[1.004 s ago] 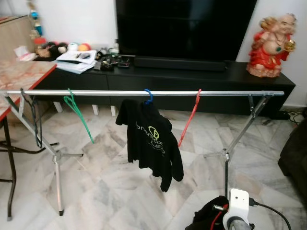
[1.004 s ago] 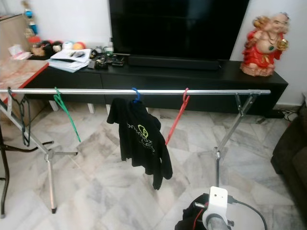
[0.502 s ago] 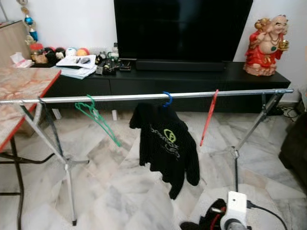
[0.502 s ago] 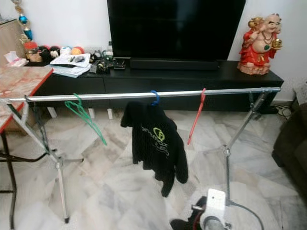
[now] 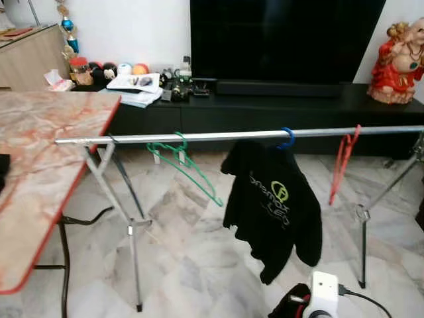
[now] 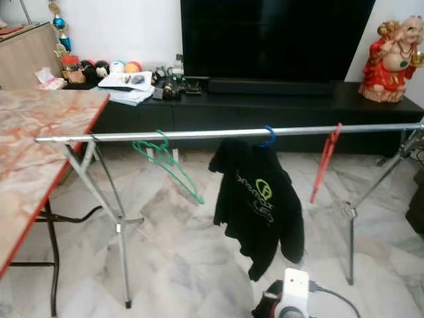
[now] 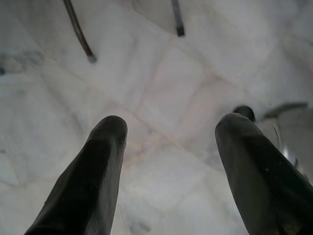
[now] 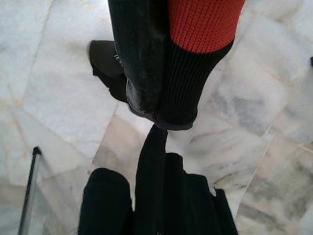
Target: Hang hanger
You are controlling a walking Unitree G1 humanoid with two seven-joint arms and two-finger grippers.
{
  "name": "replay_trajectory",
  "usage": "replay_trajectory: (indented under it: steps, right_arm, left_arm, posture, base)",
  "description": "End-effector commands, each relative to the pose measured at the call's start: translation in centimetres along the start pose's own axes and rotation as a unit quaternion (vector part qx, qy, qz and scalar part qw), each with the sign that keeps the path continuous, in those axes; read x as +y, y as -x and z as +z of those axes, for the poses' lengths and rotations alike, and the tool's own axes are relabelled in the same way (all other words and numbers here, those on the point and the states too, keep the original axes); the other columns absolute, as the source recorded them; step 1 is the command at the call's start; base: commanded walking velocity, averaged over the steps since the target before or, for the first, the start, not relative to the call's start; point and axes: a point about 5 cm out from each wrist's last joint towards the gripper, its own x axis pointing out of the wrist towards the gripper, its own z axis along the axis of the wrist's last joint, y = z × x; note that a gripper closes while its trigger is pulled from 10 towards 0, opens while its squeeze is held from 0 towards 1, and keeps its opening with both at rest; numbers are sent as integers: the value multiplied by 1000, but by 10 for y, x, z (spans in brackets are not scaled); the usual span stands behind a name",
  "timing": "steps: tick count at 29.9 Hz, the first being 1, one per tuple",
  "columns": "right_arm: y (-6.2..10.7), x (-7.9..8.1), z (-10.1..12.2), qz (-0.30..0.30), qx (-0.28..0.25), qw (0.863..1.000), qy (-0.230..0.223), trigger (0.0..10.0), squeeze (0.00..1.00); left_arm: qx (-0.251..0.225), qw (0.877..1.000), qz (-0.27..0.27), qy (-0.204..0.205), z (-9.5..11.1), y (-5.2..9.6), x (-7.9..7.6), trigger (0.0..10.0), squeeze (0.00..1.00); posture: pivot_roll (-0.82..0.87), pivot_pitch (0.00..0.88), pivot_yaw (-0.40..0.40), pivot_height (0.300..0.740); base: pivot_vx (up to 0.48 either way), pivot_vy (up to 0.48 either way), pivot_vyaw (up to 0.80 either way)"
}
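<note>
A silver clothes rail (image 5: pixel 218 136) spans the room on folding legs. On it hang an empty green hanger (image 5: pixel 187 167), a blue hanger (image 5: pixel 287 138) carrying a black hoodie (image 5: pixel 273 202), and an empty red hanger (image 5: pixel 342 163). My right gripper (image 8: pixel 151 193) hangs low at the bottom of the eye views, under its white wrist unit (image 5: pixel 322 295), shut on a black and red garment (image 8: pixel 188 58) that dangles below it over the floor. My left gripper (image 7: pixel 168 147) is open above bare marble floor, nothing between its fingers (image 7: pixel 95 176).
A marble-topped table (image 5: pixel 40 165) with a red edge stands at the left, next to the rail's left legs (image 5: pixel 129 228). Behind the rail runs a black TV console (image 5: pixel 265 109) with clutter, a large TV and a red statue (image 5: pixel 397 59). White marble floor lies in front.
The camera has swung left, so the table now takes up more of the view and the rail sits further right. The hangers and hoodie stay on the rail; my right gripper keeps its garment.
</note>
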Motion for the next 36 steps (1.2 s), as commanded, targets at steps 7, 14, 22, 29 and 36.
replay_trajectory:
  steps: [7, 14, 22, 29, 36]
  right_arm:
    - [3, -9, -14, -6, 28, 999, 19, 10000, 0]
    - [6, -12, -28, -5, 56, 998, 28, 10000, 0]
    - [10, -23, -40, -19, 79, 996, 29, 10000, 0]
    - [8, -29, -33, -25, 68, 997, 17, 10000, 0]
    - [5, -25, -24, -27, 57, 998, 10, 10000, 0]
  left_arm:
    - [-215, 976, -5, -27, 124, -11, 14, 10000, 0]
    - [-323, 946, -31, -12, 152, 7, 8, 10000, 0]
    - [-414, 908, -63, 3, 180, 38, -12, 10000, 0]
    - [-436, 897, -76, 10, 204, 48, -16, 10000, 0]
    - [-442, 893, -89, 3, 216, 51, -22, 10000, 0]
  posture:
    - [165, 0, -13, 740]
    - [185, 0, -21, 740]
    - [201, 0, -31, 740]
    - [168, 0, -16, 740]
    - [155, 0, -13, 740]
  base:
    - [0, 0, 0]
    - [0, 0, 0]
    - [0, 0, 0]
    - [38, 0, 0]
    - [344, 0, 0]
